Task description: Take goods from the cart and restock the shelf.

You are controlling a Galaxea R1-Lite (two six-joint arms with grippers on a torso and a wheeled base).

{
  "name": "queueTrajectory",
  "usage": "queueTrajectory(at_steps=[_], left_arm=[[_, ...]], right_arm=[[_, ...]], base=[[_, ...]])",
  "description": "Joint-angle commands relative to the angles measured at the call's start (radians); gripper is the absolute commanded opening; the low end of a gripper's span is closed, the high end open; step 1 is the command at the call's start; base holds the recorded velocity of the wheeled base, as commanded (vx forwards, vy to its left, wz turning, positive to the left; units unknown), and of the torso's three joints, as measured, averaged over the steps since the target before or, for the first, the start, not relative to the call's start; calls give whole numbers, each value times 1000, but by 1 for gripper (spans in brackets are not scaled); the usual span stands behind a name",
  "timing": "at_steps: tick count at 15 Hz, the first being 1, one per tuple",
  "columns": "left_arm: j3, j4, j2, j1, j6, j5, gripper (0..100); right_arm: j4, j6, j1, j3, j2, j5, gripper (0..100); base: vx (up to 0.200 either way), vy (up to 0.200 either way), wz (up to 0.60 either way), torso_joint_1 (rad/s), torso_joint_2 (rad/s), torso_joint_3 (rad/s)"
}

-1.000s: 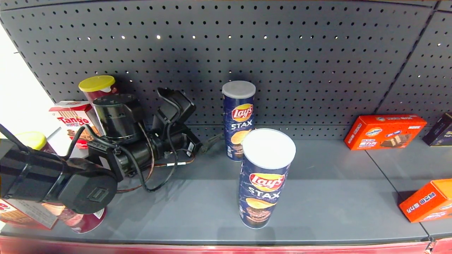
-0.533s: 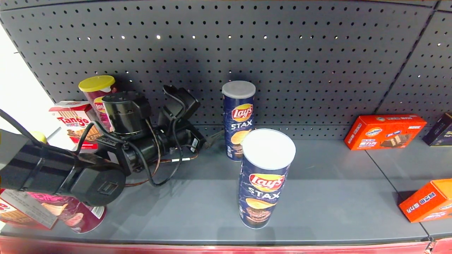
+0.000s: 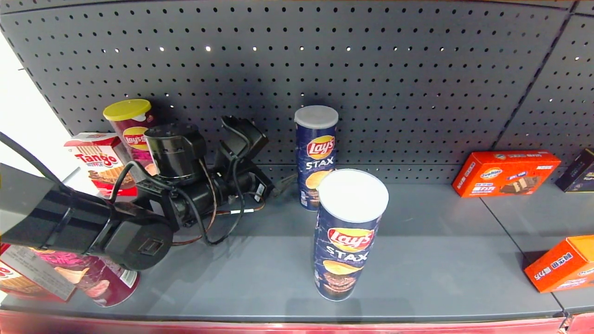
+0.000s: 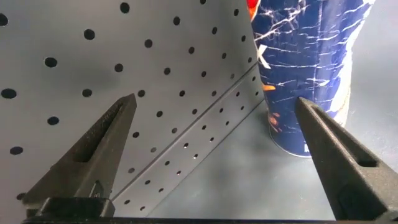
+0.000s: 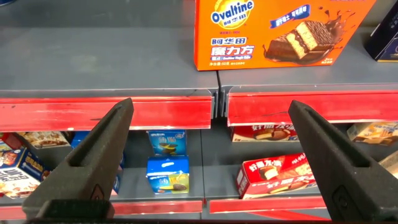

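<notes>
Shelf [image 3: 441, 241] back edge: upright rear can [image 3: 316, 157] stands just beside left pincer [image 4: 214, 102], open and empty, toward right edge; right pincer [image 5: 211, 106] open, farther.

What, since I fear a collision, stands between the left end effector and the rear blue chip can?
Nothing visible does: only the shelf surface lies between the open left end effector and the rear blue chip can.
</notes>
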Motion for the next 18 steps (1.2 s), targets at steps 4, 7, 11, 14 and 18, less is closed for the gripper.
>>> queueTrajectory(at_steps=[4, 7, 11, 14, 18], left_arm=[[-7, 3, 5, 3, 0, 2, 100], [-28, 3, 26, 1, 0, 6, 100], [-46, 3, 34, 1, -2, 6, 100], [-39, 0, -15, 3, -2, 9, 100], [-14, 58, -212, -40, -89, 69, 100]], right_arm=[[0, -1, 0, 0, 1, 0, 100], [0, -1, 0, 0, 1, 0, 100], [0, -1, 0, 0, 1, 0, 100], [0, -1, 0, 0, 1, 0, 100], [0, -1, 0, 0, 1, 0, 100]], base=[[0, 0, 0, 0, 0, 0], [0, 0, 0, 0, 0, 0], [0, 0, 0, 0, 0, 0], [0, 0, 0, 0, 0, 0], [0, 0, 0, 0, 0, 0]])
